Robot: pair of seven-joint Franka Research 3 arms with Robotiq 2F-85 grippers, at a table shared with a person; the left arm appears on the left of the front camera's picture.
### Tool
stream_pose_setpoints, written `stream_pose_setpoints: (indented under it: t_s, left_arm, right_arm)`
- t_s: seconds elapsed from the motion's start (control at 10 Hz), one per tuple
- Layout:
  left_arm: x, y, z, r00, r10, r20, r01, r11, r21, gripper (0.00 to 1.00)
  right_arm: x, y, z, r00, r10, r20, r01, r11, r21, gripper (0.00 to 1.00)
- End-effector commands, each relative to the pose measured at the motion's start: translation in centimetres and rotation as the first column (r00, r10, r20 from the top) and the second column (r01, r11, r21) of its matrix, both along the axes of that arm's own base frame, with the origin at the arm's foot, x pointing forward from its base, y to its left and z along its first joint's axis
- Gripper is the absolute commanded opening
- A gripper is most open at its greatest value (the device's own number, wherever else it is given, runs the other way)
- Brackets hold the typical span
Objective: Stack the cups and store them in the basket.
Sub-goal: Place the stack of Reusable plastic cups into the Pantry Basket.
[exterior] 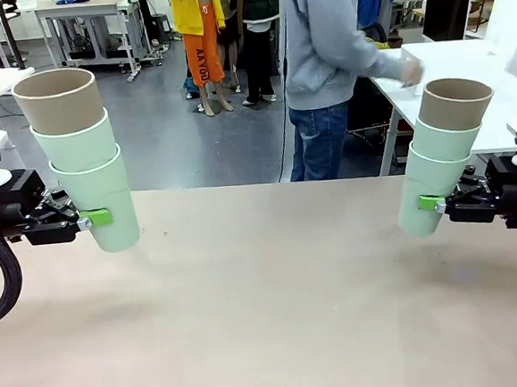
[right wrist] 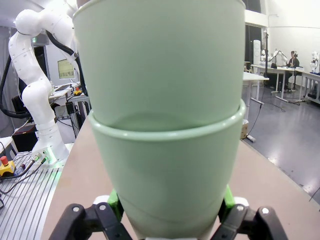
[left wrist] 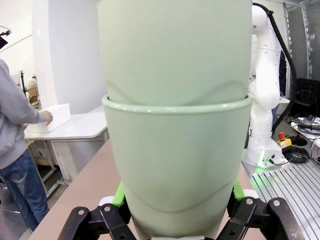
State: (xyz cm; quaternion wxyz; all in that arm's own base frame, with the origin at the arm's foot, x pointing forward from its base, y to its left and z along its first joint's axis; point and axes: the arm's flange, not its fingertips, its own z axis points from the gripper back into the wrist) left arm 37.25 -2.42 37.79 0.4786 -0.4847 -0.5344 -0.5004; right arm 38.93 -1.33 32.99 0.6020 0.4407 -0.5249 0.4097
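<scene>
Front view shows me a brown cup (exterior: pixel 59 100) topping each stack; the wrist views show the green cups (left wrist: pixel 175 150) close up. Above the surface (exterior: pixel 267 300), my left hand (exterior: pixel 95 218) pinches the left stack (exterior: pixel 102 197) by its bottom cup, and my right hand (exterior: pixel 431 203) pinches the right stack (exterior: pixel 436 175) likewise.

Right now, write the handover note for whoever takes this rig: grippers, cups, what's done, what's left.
Left gripper: shut on the left stack, two mint cups with a tan one on top, held above the table.
Right gripper: shut on the right stack, same make-up, also off the table.
Person at a side table, hand on a white box; I cannot tell whether that is the basket.
Done: six cups in two stacks of three.
Left: join the stacks, store them in the basket.
</scene>
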Motion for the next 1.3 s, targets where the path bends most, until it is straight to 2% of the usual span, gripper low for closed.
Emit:
stream_pose_setpoints:
  t_s: [0.0,1.2]
  left_arm:
    - [-0.04,-0.16,0.32,1.000,-0.003,0.017,0.003,1.000,-0.003,0.86]
    - [-0.04,-0.16,0.32,1.000,-0.003,0.017,0.003,1.000,-0.003,0.86]
  right_arm:
    - [0.12,0.21,0.31,1.000,-0.004,0.012,0.003,1.000,0.005,0.86]
    - [0.12,0.21,0.31,1.000,-0.004,0.012,0.003,1.000,0.005,0.86]
